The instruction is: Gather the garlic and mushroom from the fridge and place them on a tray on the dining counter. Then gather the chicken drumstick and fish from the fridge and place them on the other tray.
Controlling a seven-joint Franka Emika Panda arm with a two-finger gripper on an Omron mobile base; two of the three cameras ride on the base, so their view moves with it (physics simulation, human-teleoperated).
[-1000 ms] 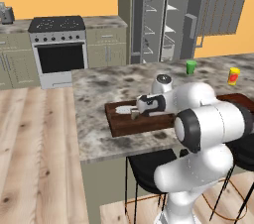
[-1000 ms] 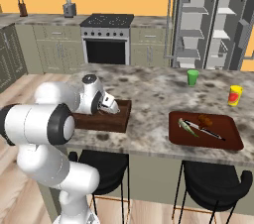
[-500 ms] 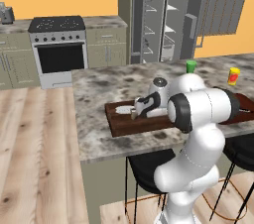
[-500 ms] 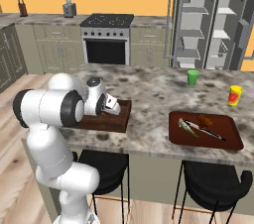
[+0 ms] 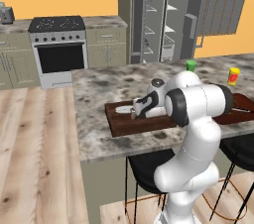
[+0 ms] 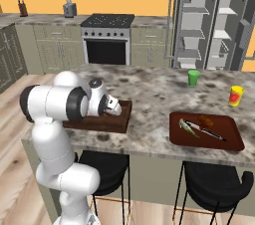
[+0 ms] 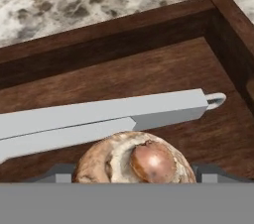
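**Item: gripper** (image 7: 134, 174). It is low inside the other tray (image 7: 114, 44), the deep dark-brown one on the marble table (image 5: 99, 82). Its jaws stand wide, one on each side of the chicken drumstick (image 7: 134, 161). I cannot tell whether they are pinching it or have just let go.

**Item: chicken drumstick.** Seen end-on in the hand view at 6 o'clock: a mottled brown lump with a reddish knob, close to the tray floor.

**Item: utensil** (image 7: 99, 116). Slender and silver-grey, it lies flat on the tray floor just beyond the drumstick, running from 9 o'clock toward 2 o'clock with its tip near the right-hand wall.

**Item: tray** (image 6: 234, 142). The flat reddish one sits on the same table at 3 o'clock from the deep tray and well apart from it. It carries a few small things I cannot identify.

**Item: fridge** (image 5: 163, 15). It stands beyond the table at 12 o'clock with its doors open, showing white shelves.

**Change noted.** Over the last second the arm's big elbow has swung up and aside. The gripper has kept its place over the deep tray, and the jaws have scarcely moved.

**Reading.** One item of the second pair is now in the deep tray. Only a clean release and lift-away seem to remain for it.
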